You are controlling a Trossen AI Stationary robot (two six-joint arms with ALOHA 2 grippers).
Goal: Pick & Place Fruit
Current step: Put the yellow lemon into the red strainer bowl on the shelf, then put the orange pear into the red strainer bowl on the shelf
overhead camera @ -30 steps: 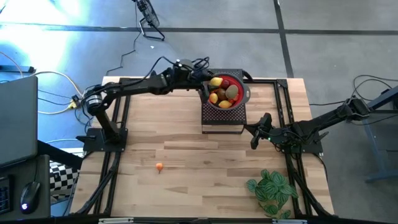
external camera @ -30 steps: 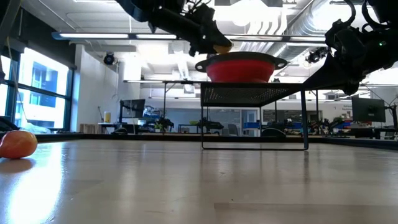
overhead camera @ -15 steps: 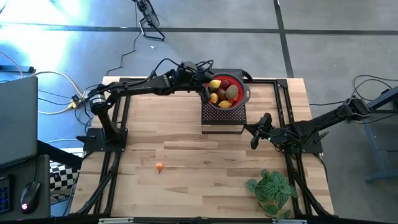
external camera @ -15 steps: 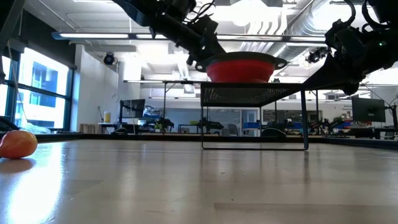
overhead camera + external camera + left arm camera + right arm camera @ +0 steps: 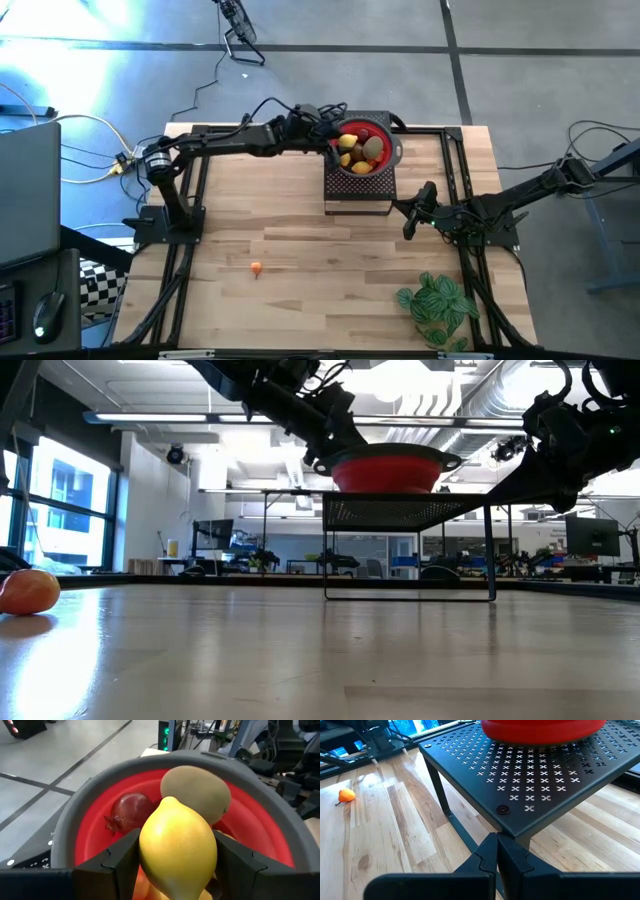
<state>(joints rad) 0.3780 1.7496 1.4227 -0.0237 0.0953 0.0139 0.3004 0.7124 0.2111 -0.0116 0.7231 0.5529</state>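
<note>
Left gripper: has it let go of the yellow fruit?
No: the left gripper clamps the yellow fruit between its fingers over the red bowl.

The bare wooden table (image 5: 300,300) lies open save one small orange fruit (image 5: 256,267) near left and a green leafy plant (image 5: 437,304) near right; the black perforated metal stand (image 5: 357,196) blocks the far middle.

Two dark, slender jointed arms are seen, each built of black tubular links. Loose black cables are looped over the left arm's wrist, and yellow and white cables are plugged in near its base. The left end effector (image 5: 176,865) and the right end effector (image 5: 496,855) are formed of matte black, angular fingers.
</note>
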